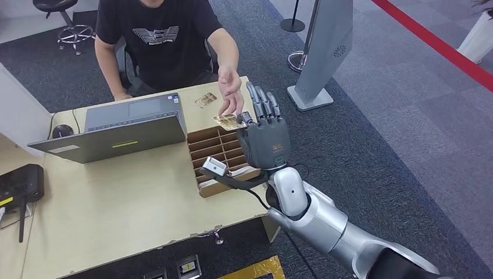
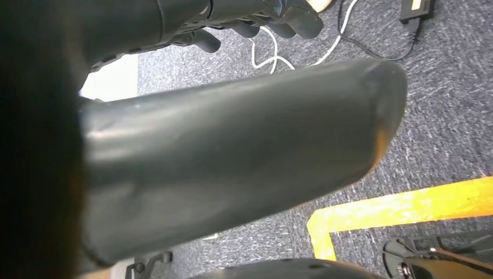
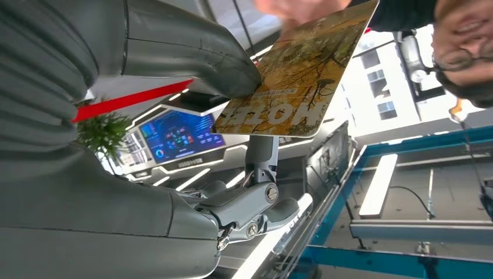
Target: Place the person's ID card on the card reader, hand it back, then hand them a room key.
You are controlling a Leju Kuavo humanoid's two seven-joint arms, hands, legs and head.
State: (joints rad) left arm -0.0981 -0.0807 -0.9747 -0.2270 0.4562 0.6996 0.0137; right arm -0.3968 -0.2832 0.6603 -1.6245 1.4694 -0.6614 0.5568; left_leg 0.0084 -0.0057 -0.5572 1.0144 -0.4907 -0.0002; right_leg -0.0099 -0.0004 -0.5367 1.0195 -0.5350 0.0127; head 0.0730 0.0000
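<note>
My right hand pinching the key card, person's hand near its far end, my left hand curled, holding nothing

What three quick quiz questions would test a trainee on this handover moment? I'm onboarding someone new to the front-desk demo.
1. True or false: the right hand pinches a card that the person's hand also touches.
2. What word is printed on the card in the right wrist view?
3. The laptop on the table is: A) closed, B) open, C) on the floor.

Key: 1 false; 2 MOTEL; 3 B.
</note>
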